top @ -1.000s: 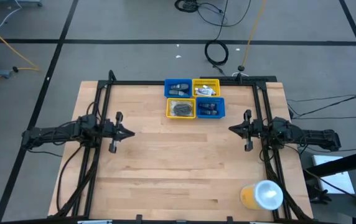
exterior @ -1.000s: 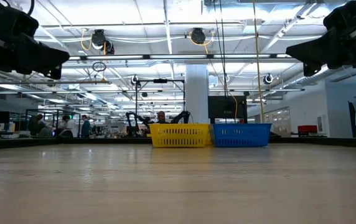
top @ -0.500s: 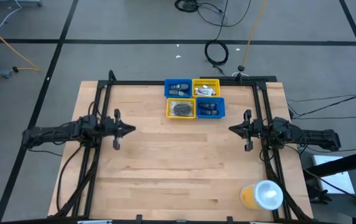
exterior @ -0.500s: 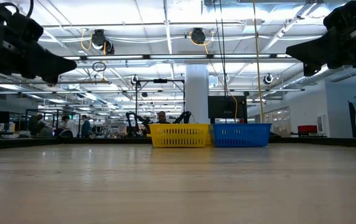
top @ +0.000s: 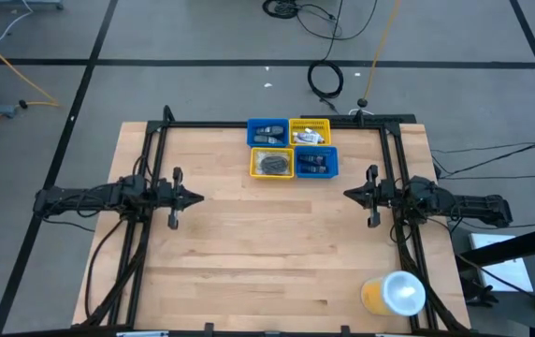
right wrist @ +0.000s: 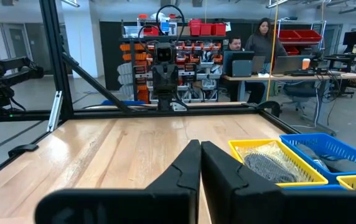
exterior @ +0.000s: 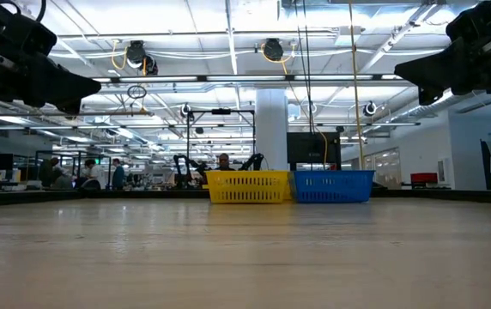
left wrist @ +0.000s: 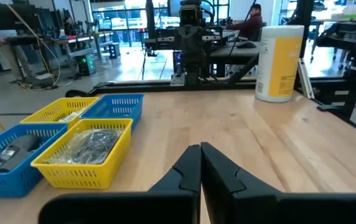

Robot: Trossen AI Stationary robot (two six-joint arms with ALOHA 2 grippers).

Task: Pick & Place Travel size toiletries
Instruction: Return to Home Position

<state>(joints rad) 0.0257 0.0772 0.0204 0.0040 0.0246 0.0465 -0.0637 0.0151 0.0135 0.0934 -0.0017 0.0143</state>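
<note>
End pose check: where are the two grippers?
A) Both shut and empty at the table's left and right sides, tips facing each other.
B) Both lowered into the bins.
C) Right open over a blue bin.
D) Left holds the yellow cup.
A: the left gripper and right gripper sit at opposite sides, tips pointing inward, shut on nothing in both wrist views, apart from the bins and yellow cup.

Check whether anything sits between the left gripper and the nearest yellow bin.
Nothing visible does. Only bare wooden table lies between the left gripper, shut and raised above the surface, and the yellow bin holding dark wrapped pieces.
</note>
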